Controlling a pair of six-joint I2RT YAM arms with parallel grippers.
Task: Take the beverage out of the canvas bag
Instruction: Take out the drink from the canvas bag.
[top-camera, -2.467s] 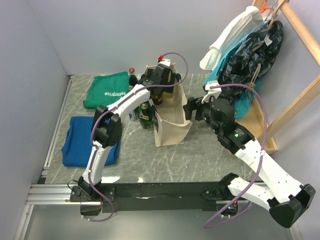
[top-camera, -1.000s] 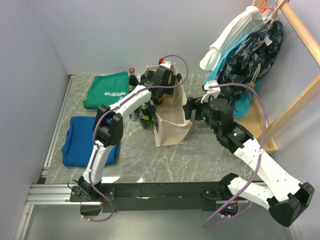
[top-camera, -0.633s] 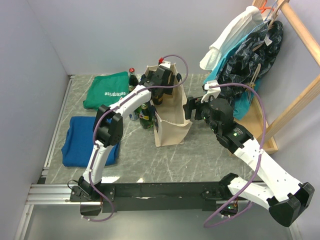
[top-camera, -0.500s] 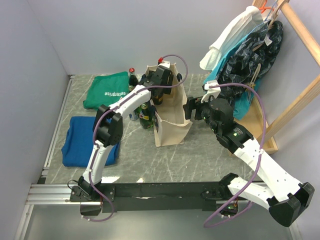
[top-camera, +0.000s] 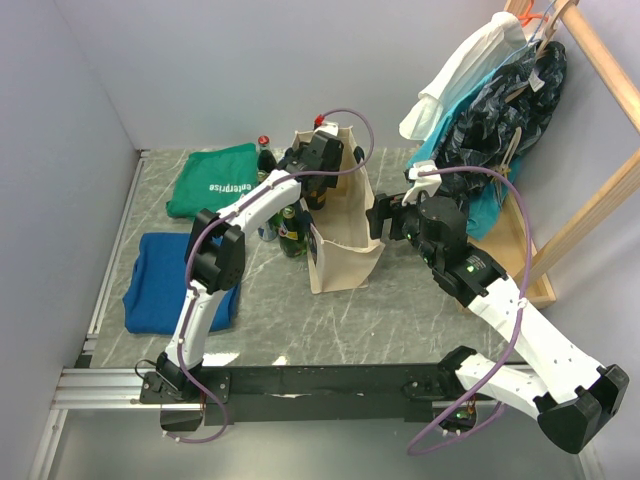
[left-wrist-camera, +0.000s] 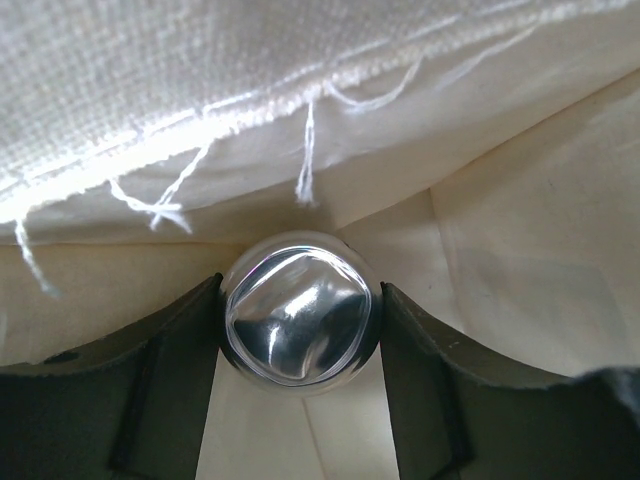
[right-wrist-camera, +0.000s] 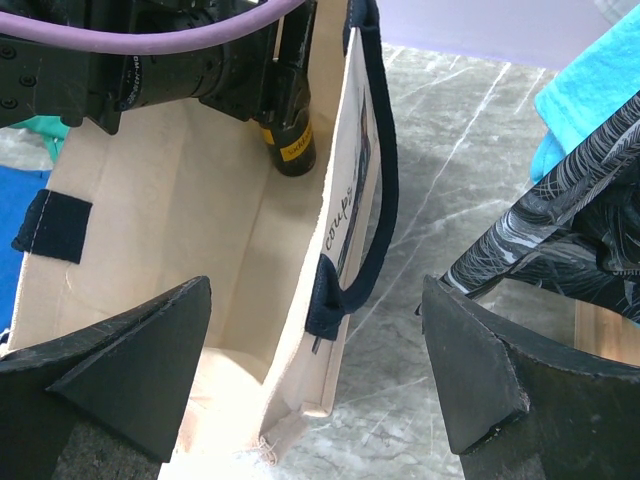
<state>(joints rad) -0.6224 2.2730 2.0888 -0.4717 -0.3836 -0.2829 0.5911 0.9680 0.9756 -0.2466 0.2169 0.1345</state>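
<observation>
Nothing is out yet: the beverage (left-wrist-camera: 300, 320) stands at the far end inside the canvas bag (top-camera: 345, 250), its shiny cap clamped between the jaws of the left gripper (left-wrist-camera: 300, 290), while the right gripper (right-wrist-camera: 315, 285), jaws wide apart, hovers beside the bag's right wall.

green cloth (top-camera: 213, 180): "enterprise" in white letters.
canvas bag (right-wrist-camera: 200, 220): dark handwritten script on the outer side, beneath the navy handle (right-wrist-camera: 375, 150). I make out roughly "coup"; the rest I cannot read.
beverage bottle (right-wrist-camera: 290, 115): it stands inside the bag and carries a yellow label with dark print, too small for me to read.
green bottles (top-camera: 292, 228): their labels, beside the bag, are too blurred to read.
</observation>
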